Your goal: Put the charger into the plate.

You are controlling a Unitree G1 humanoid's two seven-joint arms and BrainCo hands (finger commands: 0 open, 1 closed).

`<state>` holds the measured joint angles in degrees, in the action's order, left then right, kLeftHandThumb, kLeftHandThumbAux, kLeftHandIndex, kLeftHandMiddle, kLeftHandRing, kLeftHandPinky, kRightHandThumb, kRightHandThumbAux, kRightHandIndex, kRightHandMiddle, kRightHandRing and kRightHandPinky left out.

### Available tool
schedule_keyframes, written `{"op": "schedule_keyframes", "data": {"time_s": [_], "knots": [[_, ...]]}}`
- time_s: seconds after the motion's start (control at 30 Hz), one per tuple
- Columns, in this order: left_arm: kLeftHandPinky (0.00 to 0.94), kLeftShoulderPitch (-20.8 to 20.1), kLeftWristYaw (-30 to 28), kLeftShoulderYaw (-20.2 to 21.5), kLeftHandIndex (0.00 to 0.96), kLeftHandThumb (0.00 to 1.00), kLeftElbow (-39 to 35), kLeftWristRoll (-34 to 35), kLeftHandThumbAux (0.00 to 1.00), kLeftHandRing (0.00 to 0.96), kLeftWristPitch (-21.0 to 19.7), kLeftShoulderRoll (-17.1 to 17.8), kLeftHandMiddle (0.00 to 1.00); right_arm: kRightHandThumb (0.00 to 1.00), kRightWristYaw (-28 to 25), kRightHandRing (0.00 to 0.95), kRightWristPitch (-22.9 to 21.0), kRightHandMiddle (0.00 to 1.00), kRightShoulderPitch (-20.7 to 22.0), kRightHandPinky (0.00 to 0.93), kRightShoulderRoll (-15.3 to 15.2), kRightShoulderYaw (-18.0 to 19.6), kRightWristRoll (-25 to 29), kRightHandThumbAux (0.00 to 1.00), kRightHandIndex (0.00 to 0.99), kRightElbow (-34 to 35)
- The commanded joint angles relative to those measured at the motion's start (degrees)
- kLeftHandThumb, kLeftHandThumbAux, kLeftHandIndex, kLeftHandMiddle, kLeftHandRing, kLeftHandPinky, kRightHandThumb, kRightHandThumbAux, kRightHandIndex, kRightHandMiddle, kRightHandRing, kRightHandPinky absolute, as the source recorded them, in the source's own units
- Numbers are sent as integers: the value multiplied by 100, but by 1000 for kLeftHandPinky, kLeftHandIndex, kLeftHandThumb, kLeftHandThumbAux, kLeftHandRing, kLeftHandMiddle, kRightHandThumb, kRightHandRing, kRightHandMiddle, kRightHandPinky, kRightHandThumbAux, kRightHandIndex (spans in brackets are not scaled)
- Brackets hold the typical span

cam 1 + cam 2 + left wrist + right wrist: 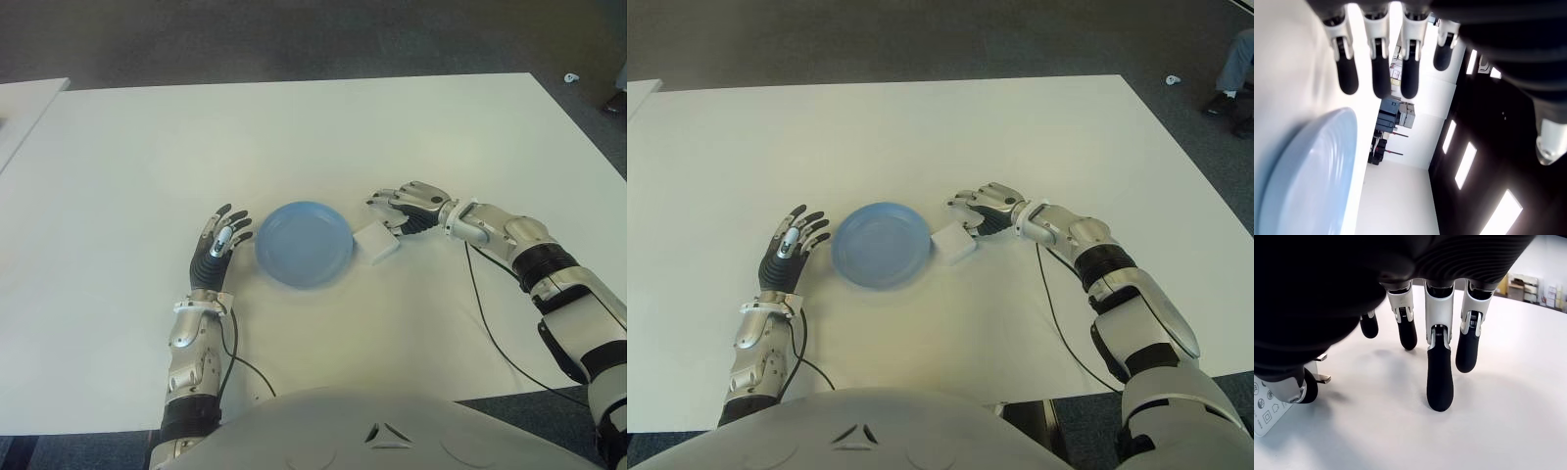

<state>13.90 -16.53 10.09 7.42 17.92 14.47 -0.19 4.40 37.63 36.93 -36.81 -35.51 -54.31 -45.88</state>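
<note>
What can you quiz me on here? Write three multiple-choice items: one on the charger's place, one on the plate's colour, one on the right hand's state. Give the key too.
1. Where does the charger lie?
A. in the plate
B. on the table, at the plate's right rim
C. in the left hand

2. What colour is the plate?
A. red
B. light blue
C. black

3. What state is the right hand in?
A. open, holding nothing
B. shut on the charger
C. shut on the plate

Key:
1 B: the white block sits on the table just off the plate's right rim, by the right hand.
2 B: both eye views show a pale blue dish.
3 A: the right wrist view shows the fingers spread above bare table, the charger off beside the thumb; the left hand shows open left of the plate.
</note>
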Motion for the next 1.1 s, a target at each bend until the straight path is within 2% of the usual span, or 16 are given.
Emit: {"op": "schedule_keyframes", "data": {"time_s": [0.03, 0.23, 0.47, 0.73, 1.1], "knots": [[281, 66, 137, -50, 153, 3, -65, -95, 478, 268, -115, -28, 258, 614, 6, 203, -10, 133, 19, 319, 156, -163, -91, 381, 32, -179], [270, 2, 85, -65, 140, 0, -45, -96, 477, 257, -184, 44, 244, 628, 22, 201, -104, 133, 10, 308, 257, -170, -18, 376, 37, -277], [273, -153, -255, -43, 130, 0, 81, 198, 476, 256, -364, 128, 240, 642, -178, 189, -257, 128, -123, 287, 288, -84, 165, 377, 44, -116], [265, -256, -380, -26, 120, 3, 227, 243, 472, 247, -369, 143, 234, 651, -334, 181, -380, 122, -215, 284, 213, -42, 248, 387, 49, 83], [264, -434, -508, 37, 112, 16, 503, 417, 474, 244, -394, 140, 228, 648, -244, 181, -335, 124, -141, 285, -17, -41, 165, 387, 54, -4]]}}
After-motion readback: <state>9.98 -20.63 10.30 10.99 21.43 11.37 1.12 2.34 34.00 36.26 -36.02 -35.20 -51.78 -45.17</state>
